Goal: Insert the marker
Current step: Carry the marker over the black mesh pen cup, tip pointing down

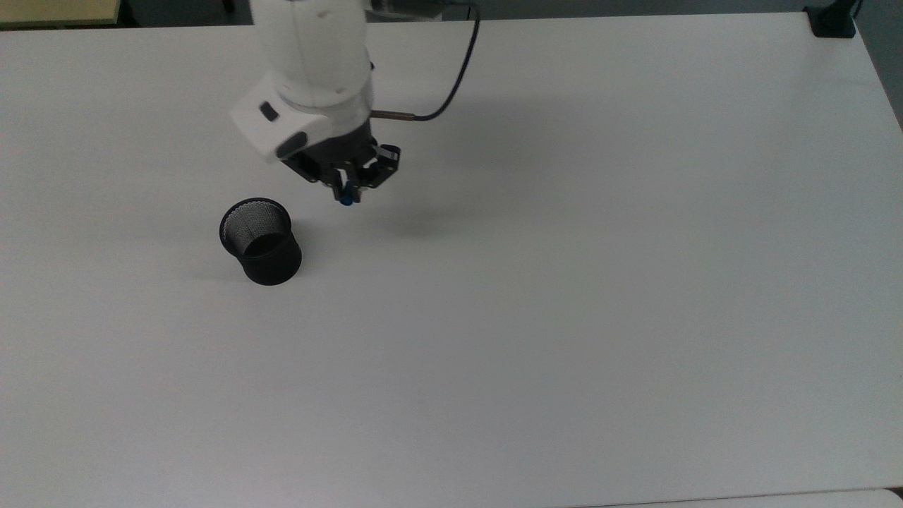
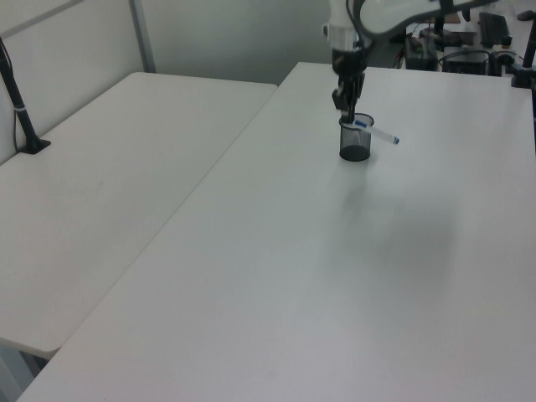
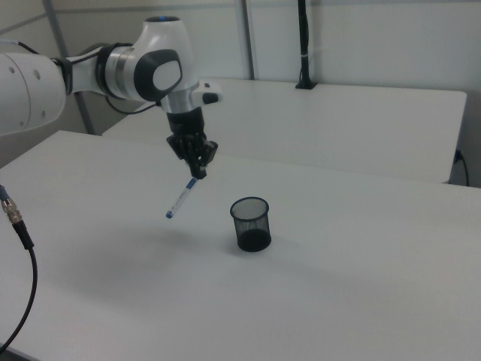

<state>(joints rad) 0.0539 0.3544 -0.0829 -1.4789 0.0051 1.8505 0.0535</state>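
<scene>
The gripper (image 3: 200,170) pinches the marker (image 3: 181,198) by its top end, dangling it clear above the table (image 3: 361,286), ready to carry it over the mesh cup (image 3: 250,223).

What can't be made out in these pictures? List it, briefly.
1. Top view: most of the marker is hidden under the jaws shut on it; a blue end pokes out.
2. Left view: the marker overlaps the black mesh cup, so the gap between them cannot be read there. The right view shows them apart.
3. The marker's label print is too small to read in all views.
4. Top view: the arm is cut off by the upper edge.
</scene>
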